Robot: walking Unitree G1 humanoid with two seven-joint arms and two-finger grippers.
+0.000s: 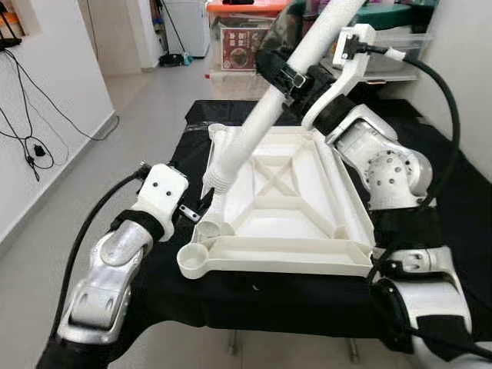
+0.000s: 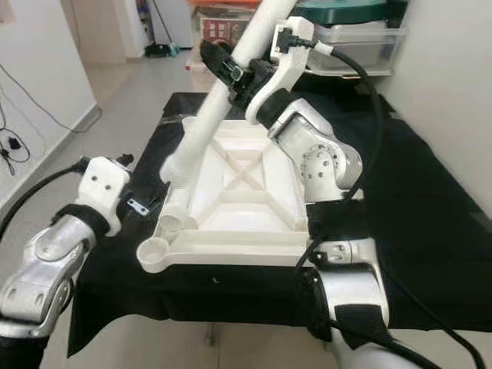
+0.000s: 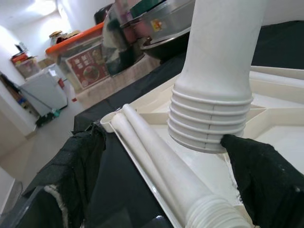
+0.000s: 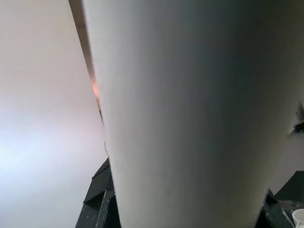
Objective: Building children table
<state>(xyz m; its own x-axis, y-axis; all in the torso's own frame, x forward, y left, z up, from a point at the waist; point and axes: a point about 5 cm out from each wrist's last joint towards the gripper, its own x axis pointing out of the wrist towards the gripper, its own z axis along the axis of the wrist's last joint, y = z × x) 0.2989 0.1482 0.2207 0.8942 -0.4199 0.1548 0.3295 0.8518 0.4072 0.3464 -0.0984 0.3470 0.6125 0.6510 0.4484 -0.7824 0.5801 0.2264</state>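
Two silver arms reach over a counter (image 1: 461,192) draped in black cloth, on which a white plastic tabletop (image 1: 288,246) lies upside down, its ribbed underside up and a round leg socket (image 1: 194,260) at its near left corner, close to the counter's near edge. The left gripper (image 3: 166,190) sits low beside the tabletop's left edge, its two black fingers (image 3: 266,175) spread wide with nothing clamped between them; in the left wrist view one finger lies just beside the threaded end of a raised table leg (image 1: 265,119) and the other stands off toward the counter's left side. Another white leg (image 3: 156,161) lies flat along the tabletop's left rim, its threaded end toward the near side. A small metal bracket (image 1: 187,213) is part of the left gripper. The raised leg slants from its ribbed lower end, which hangs just above the inside of the tabletop near the left rim, up and away toward the far right. The right gripper (image 1: 286,77) is clamped round this leg partway up, above the far half of the tabletop, and the right wrist view is close against the leg's white shaft. Beyond the counter's far edge stand storage boxes, one with an orange lid (image 1: 246,8), on a pale tiled floor (image 1: 146,100).
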